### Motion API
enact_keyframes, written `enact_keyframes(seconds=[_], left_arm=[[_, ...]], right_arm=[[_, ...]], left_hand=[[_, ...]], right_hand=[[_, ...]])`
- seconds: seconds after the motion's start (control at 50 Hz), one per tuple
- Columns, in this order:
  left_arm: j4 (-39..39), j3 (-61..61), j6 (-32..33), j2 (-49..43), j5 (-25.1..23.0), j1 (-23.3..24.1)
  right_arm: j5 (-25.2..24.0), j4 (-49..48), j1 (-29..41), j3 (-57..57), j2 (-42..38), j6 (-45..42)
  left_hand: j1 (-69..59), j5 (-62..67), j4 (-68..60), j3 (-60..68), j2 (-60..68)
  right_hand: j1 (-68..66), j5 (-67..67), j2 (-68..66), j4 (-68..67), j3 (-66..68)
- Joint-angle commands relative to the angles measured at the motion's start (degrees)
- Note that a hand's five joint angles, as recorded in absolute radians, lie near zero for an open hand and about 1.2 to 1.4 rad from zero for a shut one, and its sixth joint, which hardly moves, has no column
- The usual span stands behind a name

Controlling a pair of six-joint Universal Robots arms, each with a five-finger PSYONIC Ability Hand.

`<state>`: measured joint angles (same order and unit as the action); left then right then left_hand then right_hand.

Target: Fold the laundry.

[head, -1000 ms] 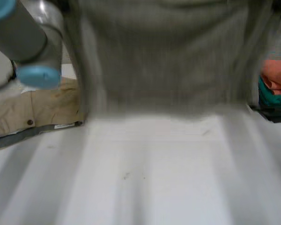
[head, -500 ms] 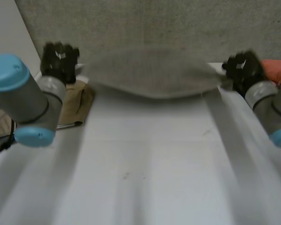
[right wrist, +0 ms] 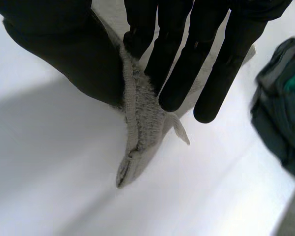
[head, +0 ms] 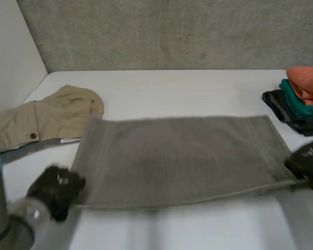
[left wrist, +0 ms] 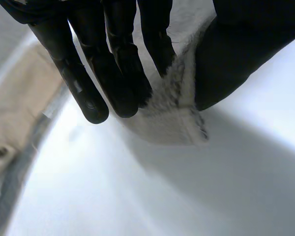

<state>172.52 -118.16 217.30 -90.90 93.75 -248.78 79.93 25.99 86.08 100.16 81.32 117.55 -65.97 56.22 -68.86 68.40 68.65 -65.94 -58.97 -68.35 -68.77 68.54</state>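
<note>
Pinching anything, that left hand [left wrist: 113, 73]?

Yes. Its fingers and thumb are closed on a corner of the grey cloth [left wrist: 172, 115], and that corner hangs just over the white table [left wrist: 137, 196].

Which corner?

The near left one, seen from the head view. The hand sits toward the table's near left corner.

And the right hand [right wrist: 187, 59]?

It has the same kind of grasp. Straight fingers press a bunched bit of the cloth's hem against the thumb. That is the near right corner, out by the table's right edge.

So the cloth runs between them?

It does. It is spread wide across the middle of the table, with the near edge stretched from one hand to the other and the far edge lying toward the back.

What lies beyond it?

A beige garment [head: 52, 117] is rumpled along the left edge, just beside the cloth's far left corner. I can't tell whether they touch. At the right edge there is a stack of folded clothes [head: 297, 104], orange on top, teal under it and dark grey at the bottom, close to the cloth's far right corner. A grey wall [head: 172, 31] stands behind the table's far edge.
</note>
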Motion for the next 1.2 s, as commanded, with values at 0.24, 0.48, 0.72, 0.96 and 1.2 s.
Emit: enact_keyframes(seconds=[0.24,0.48,0.72,0.96,1.2], left_arm=[[12.57,21.29,3.14,-19.74,0.91,1.19],[16.01,47.05,1.20,-40.93,9.17,4.27],[16.54,52.86,0.85,-43.75,9.26,8.30],[17.15,39.78,-1.17,-31.46,9.35,11.30],[22.69,24.39,-13.92,-21.70,4.52,11.12]], right_arm=[[2.34,-23.69,7.43,-8.13,-14.86,-2.86],[5.77,-36.36,10.07,-24.04,-31.91,-2.15],[9.63,-38.82,11.83,-25.81,-33.33,5.31],[0.07,-33.56,8.49,-7.10,-14.79,20.44],[-11.81,-29.68,-6.28,3.37,-11.88,19.56]], left_hand=[[-14.03,13.78,-11.14,11.60,11.35],[-14.03,13.78,-11.14,11.60,11.35],[55.69,-55.94,58.57,-58.11,-58.36],[55.97,-56.22,58.86,-58.40,-58.65],[54.75,-55.00,57.64,-57.17,-57.43]], right_hand=[[-14.06,-11.03,-11.65,-11.23,11.46],[-14.06,-11.03,-11.65,-11.23,11.46],[55.94,58.97,58.35,58.77,-58.54],[55.04,58.07,57.44,57.87,-57.64],[36.85,39.88,39.25,39.68,-39.45]])
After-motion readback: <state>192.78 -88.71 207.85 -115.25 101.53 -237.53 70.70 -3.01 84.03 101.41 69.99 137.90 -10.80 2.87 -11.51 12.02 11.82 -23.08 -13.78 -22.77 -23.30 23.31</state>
